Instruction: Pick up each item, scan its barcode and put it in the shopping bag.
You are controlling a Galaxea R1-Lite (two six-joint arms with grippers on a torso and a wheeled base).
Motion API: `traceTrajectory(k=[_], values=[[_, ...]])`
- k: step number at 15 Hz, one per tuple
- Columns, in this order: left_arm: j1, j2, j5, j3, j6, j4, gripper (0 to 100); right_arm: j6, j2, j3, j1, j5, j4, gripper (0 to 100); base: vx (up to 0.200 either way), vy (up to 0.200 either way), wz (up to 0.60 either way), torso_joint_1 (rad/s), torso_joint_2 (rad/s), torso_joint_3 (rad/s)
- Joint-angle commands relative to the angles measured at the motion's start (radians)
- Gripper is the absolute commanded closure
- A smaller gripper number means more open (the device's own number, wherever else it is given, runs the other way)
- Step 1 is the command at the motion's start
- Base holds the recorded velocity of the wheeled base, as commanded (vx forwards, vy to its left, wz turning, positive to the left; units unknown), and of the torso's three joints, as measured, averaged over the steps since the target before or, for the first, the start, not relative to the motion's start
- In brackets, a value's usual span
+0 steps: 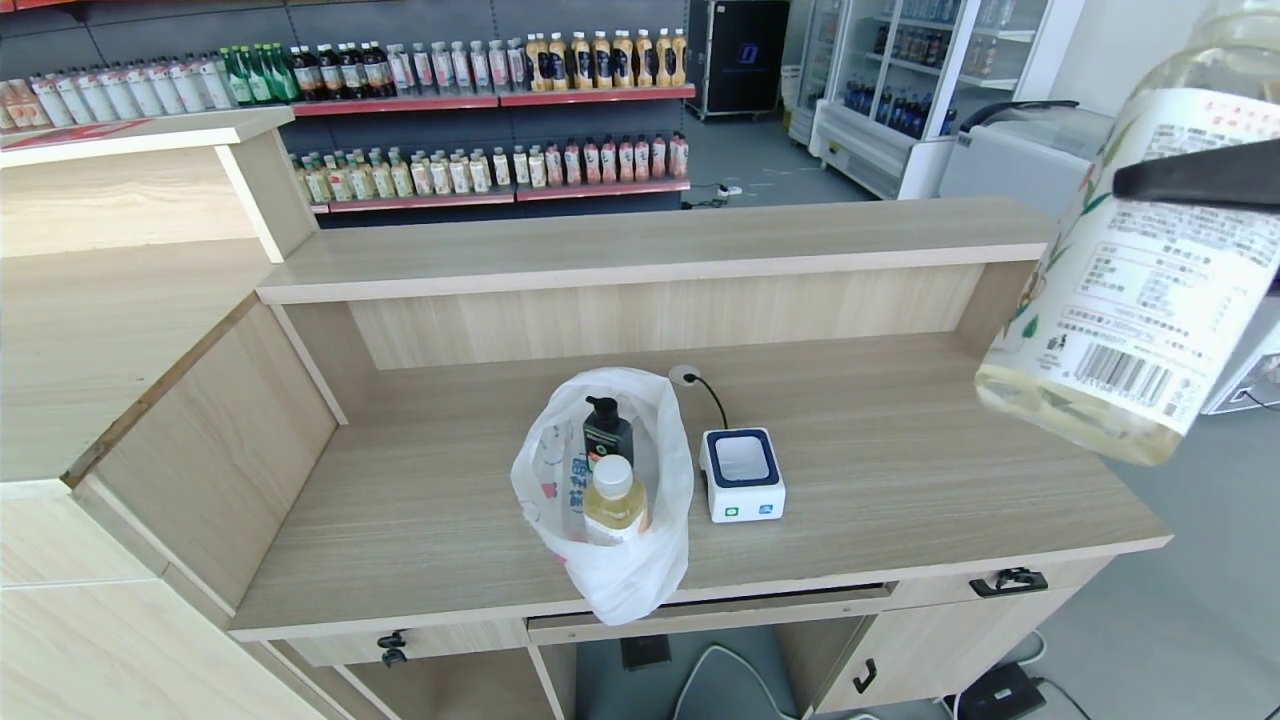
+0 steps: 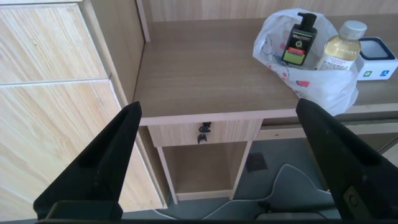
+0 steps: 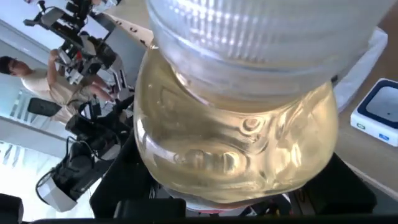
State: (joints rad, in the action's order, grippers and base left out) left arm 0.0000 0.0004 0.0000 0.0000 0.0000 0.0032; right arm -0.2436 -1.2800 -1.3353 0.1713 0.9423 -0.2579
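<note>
Pale yellow liquid fills the bottle, which the right tool clamps high on the right, well apart from the scanner on the bench. The barcode sits near the bottle's base, facing the head camera. To scan well, I judge the bottle should come low over the scanner window, barcode rolled square to it and steady, clear of the bag just beside. The left tool hangs with fingers apart off the bench's left front.
</note>
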Motion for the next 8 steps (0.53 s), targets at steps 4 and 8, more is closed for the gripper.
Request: traceTrajectory(k=[4,8], values=[[0.0,0.0,0.0,0.0,0.0,0.0,0,0.09,0.156,0.165,0.062,0.0,-0.008,100,0.0,0.0,0.0,0.0,0.0,0.0],[0.0,0.0,0.0,0.0,0.0,0.0,0,0.089,0.195,0.183,0.148,0.001,-0.073,100,0.0,0.0,0.0,0.0,0.0,0.0]])
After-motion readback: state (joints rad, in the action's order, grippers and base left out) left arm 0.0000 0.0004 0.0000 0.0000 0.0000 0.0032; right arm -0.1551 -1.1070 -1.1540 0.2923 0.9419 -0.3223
